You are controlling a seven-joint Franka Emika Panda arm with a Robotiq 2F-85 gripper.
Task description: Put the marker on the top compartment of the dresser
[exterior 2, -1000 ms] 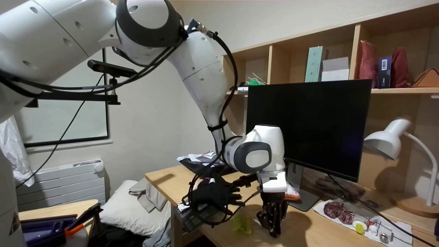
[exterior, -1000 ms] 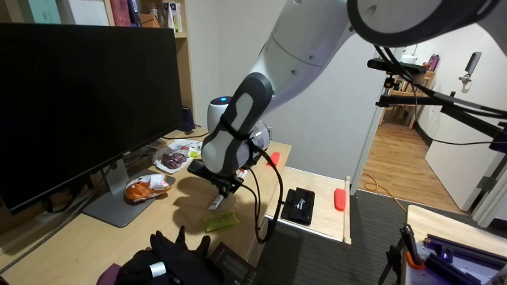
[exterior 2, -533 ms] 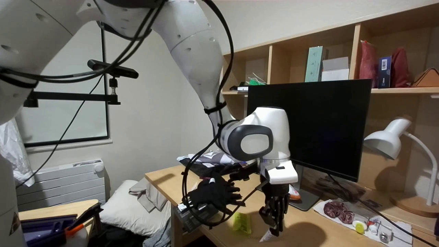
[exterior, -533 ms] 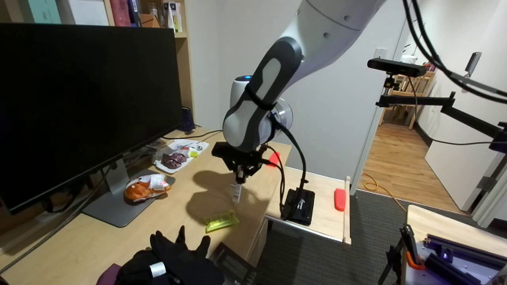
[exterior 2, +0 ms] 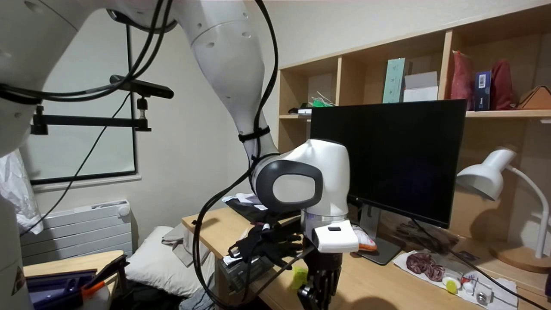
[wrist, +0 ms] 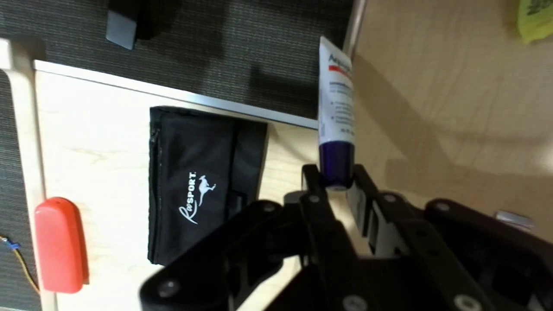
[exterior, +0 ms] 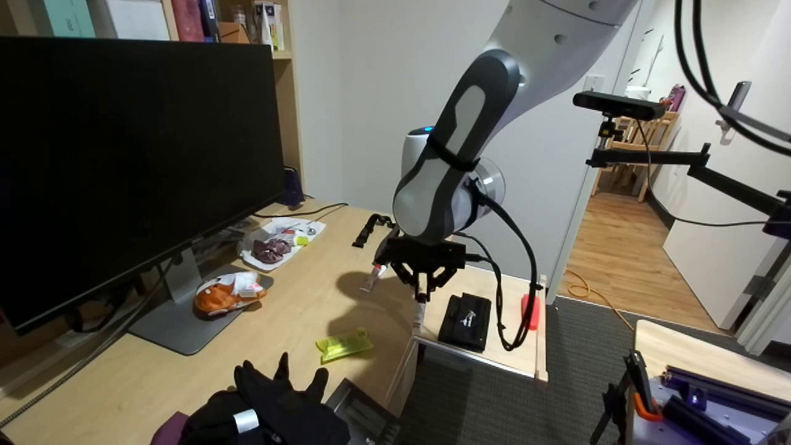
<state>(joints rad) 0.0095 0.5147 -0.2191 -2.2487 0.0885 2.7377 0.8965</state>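
1. The hand (wrist: 336,178) is gripping a white squeeze tube (wrist: 336,99), seemingly the task's "marker", pinching its dark purple cap (wrist: 336,160) from both sides.
2. The tube is hanging near where the tabletop (wrist: 458,77) and the open drawer (wrist: 95,129) are meeting; a black RooSport pouch (wrist: 194,185) is lying in that drawer.
3. The tube is probably weighing little, its printed body likely giving softly, its cap being stiff but perhaps slick.
4. This cap hold is probably serving better than squeezing the body.
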